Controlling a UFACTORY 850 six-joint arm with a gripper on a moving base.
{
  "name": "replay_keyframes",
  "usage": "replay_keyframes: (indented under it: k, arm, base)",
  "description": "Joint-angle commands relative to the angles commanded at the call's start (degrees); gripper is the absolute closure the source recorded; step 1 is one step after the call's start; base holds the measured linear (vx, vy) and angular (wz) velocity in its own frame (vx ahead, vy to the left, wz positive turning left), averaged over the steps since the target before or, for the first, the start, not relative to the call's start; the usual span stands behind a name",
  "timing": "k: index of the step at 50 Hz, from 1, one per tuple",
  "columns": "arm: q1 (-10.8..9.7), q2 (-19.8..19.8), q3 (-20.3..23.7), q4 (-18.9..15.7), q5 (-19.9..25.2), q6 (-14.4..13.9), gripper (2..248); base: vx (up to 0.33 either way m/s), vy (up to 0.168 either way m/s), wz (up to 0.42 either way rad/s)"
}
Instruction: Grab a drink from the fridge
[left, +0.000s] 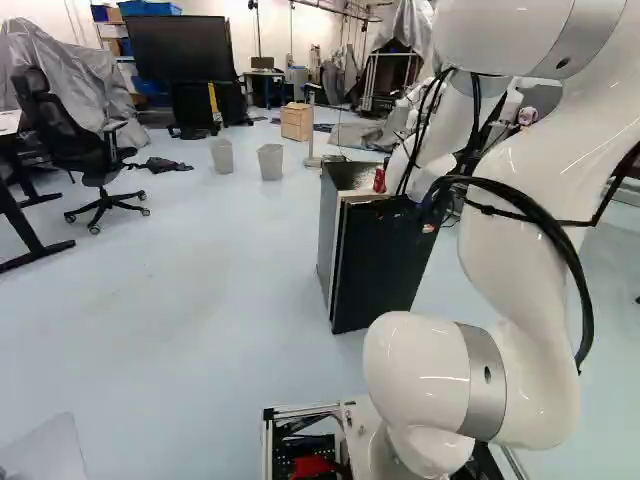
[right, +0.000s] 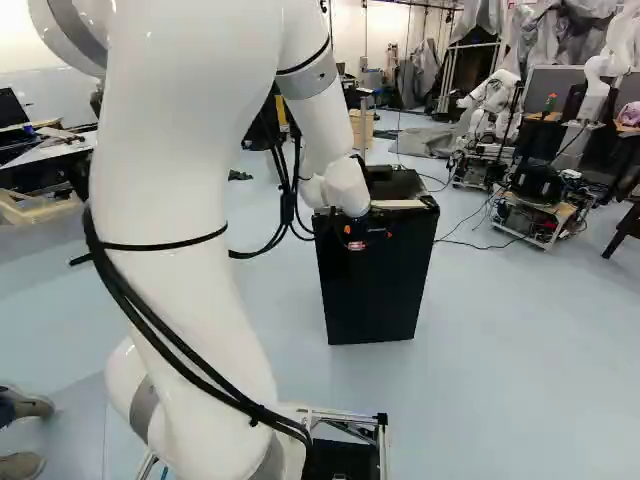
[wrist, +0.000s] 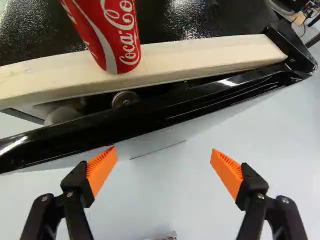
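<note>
At the fridge's front, near its top, my gripper (right: 370, 235) shows in the right base view. In the wrist view the gripper (wrist: 164, 162) is open, orange pads wide apart, nothing between them. Ahead of it runs the black top edge of the fridge door (wrist: 155, 116). The door stands slightly ajar; in the narrow gap behind it a round metallic top (wrist: 125, 98) and a pale rounded thing (wrist: 64, 116) show. A red drink can (wrist: 116, 35) stands on top, by a pale wooden strip (wrist: 210, 56). The black fridge (left: 378, 265) stands ahead of the arm; most of its inside is hidden.
Two bins (left: 270, 162) and a wooden box (left: 296, 122) stand beyond the fridge. An office chair (left: 92, 150) is at the left of the left base view. Another robot (right: 492, 100) and a wheeled cart (right: 540, 210) stand at the right of the right base view.
</note>
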Motion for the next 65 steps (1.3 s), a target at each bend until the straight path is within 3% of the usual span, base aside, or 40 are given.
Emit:
replay_keyframes:
  k: [65]
  arm:
    - [2.4,-3.2,-4.0,0.0,0.0,0.0,3]
  base:
    - [0.0,0.0,0.0]
